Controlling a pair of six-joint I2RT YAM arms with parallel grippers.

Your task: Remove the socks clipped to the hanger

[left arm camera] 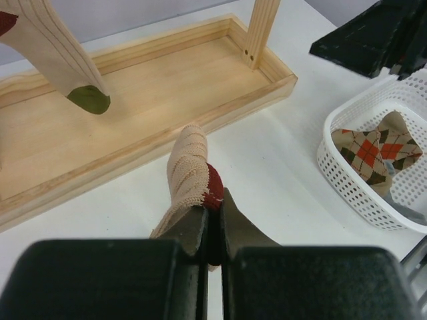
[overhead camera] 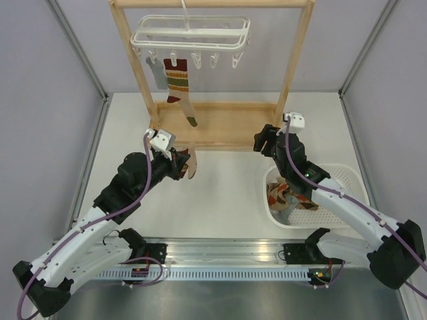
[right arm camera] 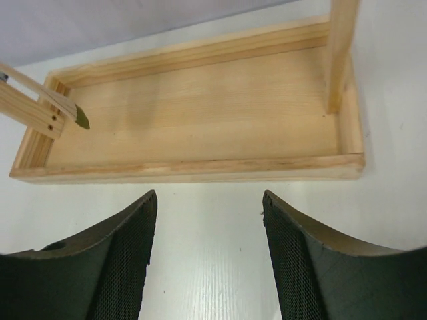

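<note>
Left wrist view: hanging sock (left arm camera: 57,50), upper left, cut by the top edge; held sock (left arm camera: 190,167), centre, partly hidden behind fingers (left arm camera: 187,233); basket (left arm camera: 353,183) runs off the right edge.

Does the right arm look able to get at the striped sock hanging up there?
Probably yes: the right claw is open and empty, and the striped sock hangs unblocked.

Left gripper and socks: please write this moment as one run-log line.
left gripper: shut on tan sock | right gripper: open, empty | hanger: grey sock, striped sock hanging | basket: argyle sock
</note>
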